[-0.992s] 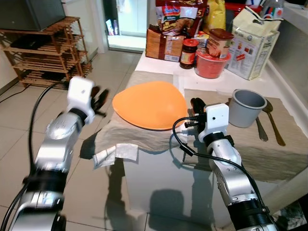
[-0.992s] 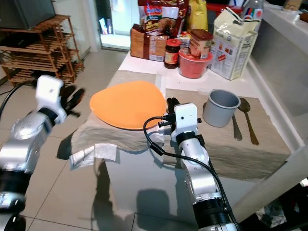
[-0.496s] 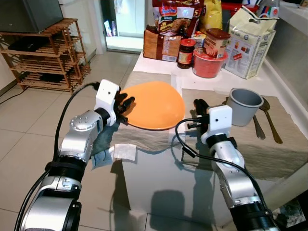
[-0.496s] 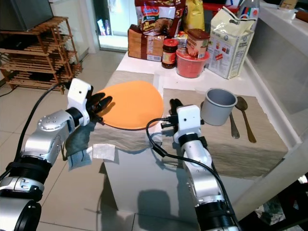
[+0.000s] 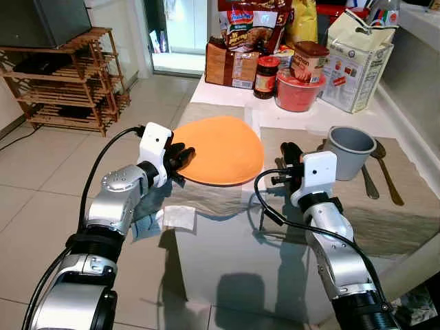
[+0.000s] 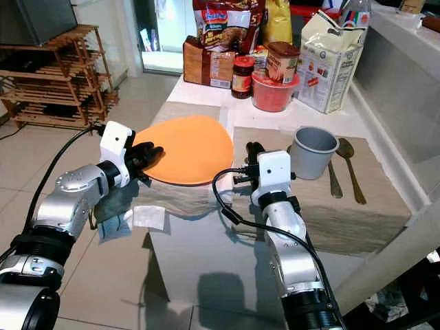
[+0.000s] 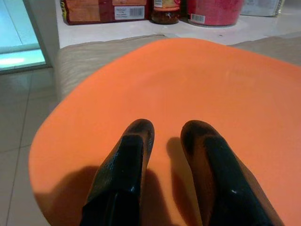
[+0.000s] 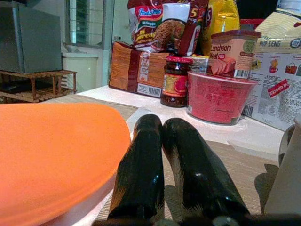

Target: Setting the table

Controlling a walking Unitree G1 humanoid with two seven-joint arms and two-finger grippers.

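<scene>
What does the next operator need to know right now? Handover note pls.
Left gripper: fingers slightly apart, over the near-left rim of the orange plate, not clamped on it.
Right gripper: fingers shut, empty, low over the placemat between the plate and the grey cup.
Two spoons lie right of the cup. Groceries stand at the table's far end.
Done: plate, cup and spoons are on the cloths.
Left: plate overhangs the table's left edge; probably needs moving inward.
</scene>
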